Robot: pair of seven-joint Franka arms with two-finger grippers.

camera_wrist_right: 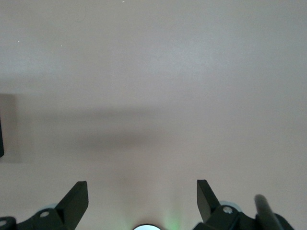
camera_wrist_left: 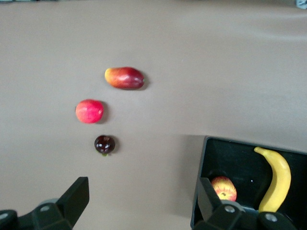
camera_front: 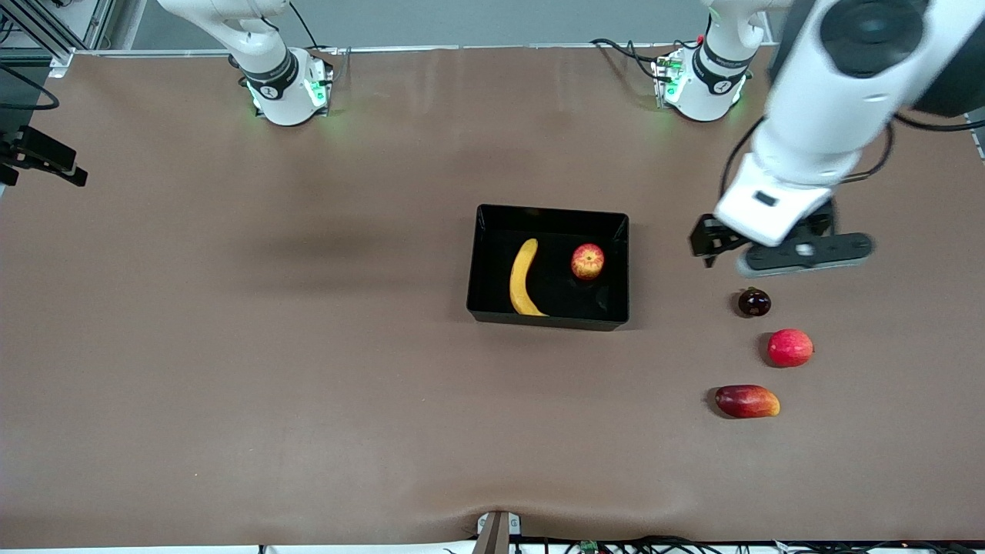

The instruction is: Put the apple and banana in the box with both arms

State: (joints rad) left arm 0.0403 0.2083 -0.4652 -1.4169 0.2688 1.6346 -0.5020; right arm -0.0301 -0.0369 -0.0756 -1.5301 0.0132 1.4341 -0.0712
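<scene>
The black box (camera_front: 550, 211) sits mid-table. The yellow banana (camera_front: 523, 278) and the red-and-yellow apple (camera_front: 587, 261) both lie inside it, apart from each other. My left gripper (camera_front: 800, 254) hangs open and empty over bare table beside the box, toward the left arm's end. Its wrist view shows the open gripper (camera_wrist_left: 142, 187), the box (camera_wrist_left: 240, 163), the apple (camera_wrist_left: 225, 187) and the banana (camera_wrist_left: 276, 179). My right gripper (camera_wrist_right: 142, 188) is open and empty over bare table and shows at the far left edge of the front view.
Three loose fruits lie in a row toward the left arm's end: a dark round fruit (camera_front: 754, 302), a pinkish-red round fruit (camera_front: 790, 348) and a red-and-yellow mango (camera_front: 747, 402), the mango nearest the front camera. The arm bases (camera_front: 288, 88) stand along the table's back edge.
</scene>
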